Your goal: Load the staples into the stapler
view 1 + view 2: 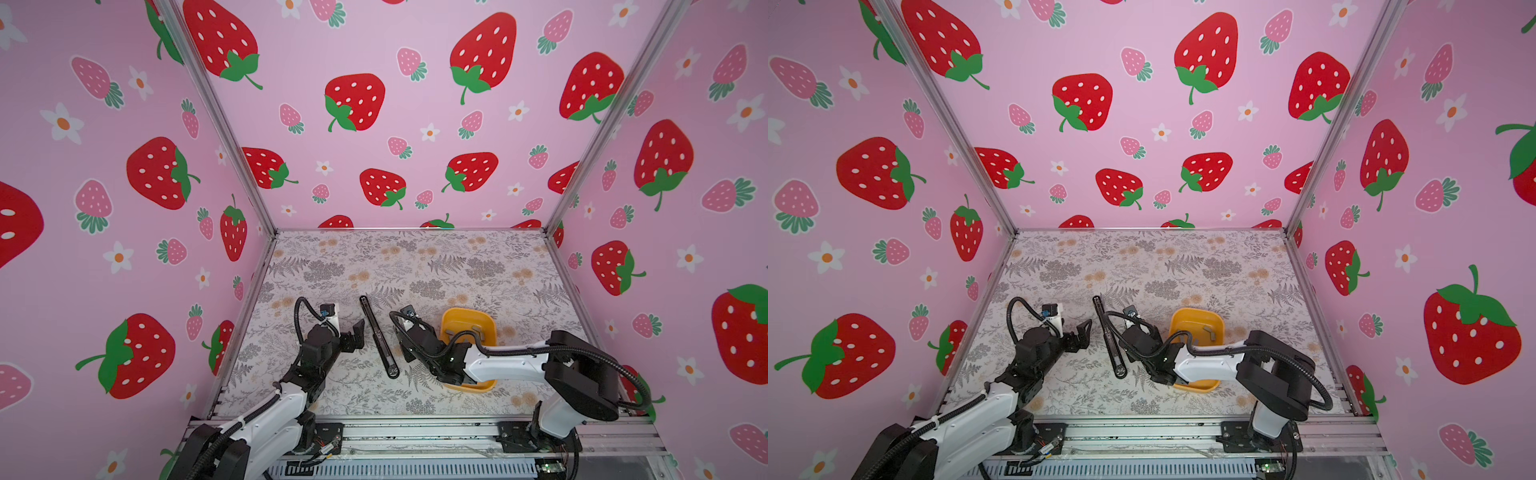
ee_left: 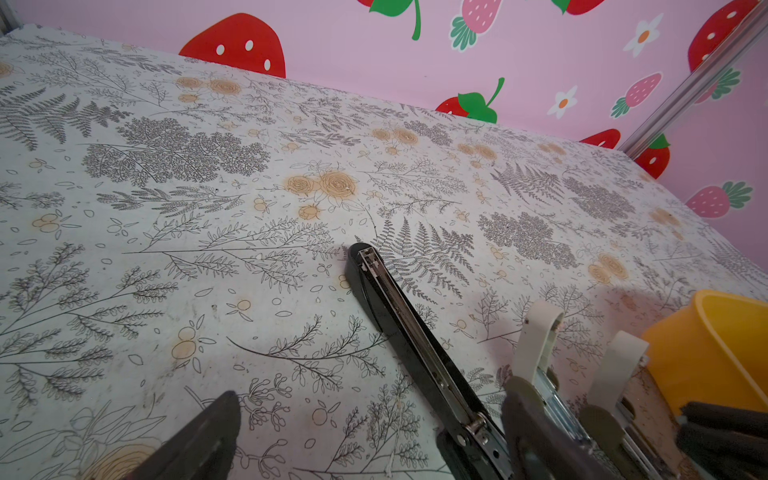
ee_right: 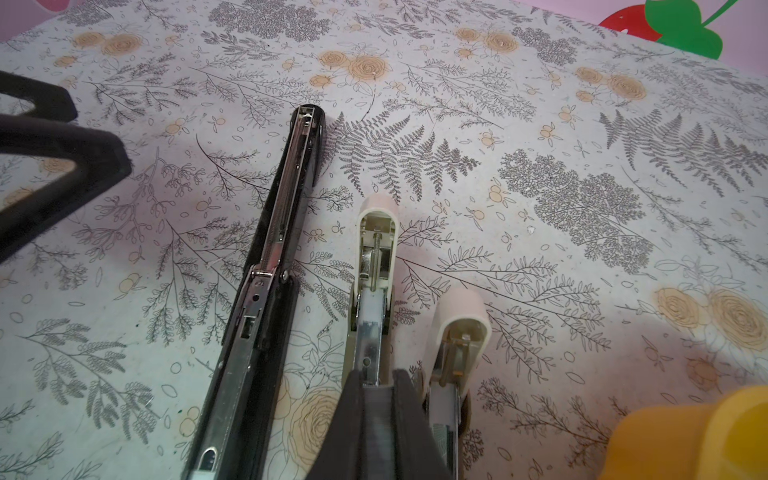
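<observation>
My left pincer [image 1: 356,334]: spread wide, empty, beside the black stapler [image 1: 379,336].
My right pincer [image 3: 377,376]: narrow, pinching a grey staple strip [image 3: 377,428] over a beige stapler [image 3: 376,257] lying open on the counter [image 3: 540,249].
Other staples [image 1: 1208,331]: in the yellow bin [image 1: 1200,316].
</observation>
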Available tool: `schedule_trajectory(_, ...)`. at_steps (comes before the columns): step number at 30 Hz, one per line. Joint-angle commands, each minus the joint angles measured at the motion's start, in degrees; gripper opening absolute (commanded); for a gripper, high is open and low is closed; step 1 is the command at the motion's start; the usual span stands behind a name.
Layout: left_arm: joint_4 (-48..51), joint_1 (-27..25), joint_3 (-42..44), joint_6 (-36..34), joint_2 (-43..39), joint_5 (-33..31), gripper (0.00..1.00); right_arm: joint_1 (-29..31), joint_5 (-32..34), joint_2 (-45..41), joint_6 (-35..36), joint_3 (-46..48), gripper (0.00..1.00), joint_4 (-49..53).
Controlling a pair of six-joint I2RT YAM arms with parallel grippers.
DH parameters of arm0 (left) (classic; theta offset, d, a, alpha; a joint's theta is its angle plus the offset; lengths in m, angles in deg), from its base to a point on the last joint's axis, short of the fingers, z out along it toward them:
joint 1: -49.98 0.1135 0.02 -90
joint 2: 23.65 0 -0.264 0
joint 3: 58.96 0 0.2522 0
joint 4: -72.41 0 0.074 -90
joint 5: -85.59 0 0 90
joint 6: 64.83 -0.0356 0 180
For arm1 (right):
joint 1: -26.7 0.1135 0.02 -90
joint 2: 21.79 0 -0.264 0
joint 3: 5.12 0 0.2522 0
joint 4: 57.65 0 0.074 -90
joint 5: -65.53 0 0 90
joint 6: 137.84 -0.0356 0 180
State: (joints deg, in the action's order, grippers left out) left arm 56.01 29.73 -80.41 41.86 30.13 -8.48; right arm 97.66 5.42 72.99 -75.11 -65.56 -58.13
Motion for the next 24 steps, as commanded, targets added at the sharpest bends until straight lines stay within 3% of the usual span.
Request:
schedule_trajectory(1,-1.31,-0.21,-2.17,-0.08,-0.33,-1.28,0.99,-0.29,-0.75,0.88,0.20,-1.22,0.05,-1.32)
schedule_trajectory(24,-1.35,-0.63,-2.15,-0.34,-0.34,-0.85,0.99,-1.15,-2.77,5.30,0.90,-2.44,0.05,-4.04)
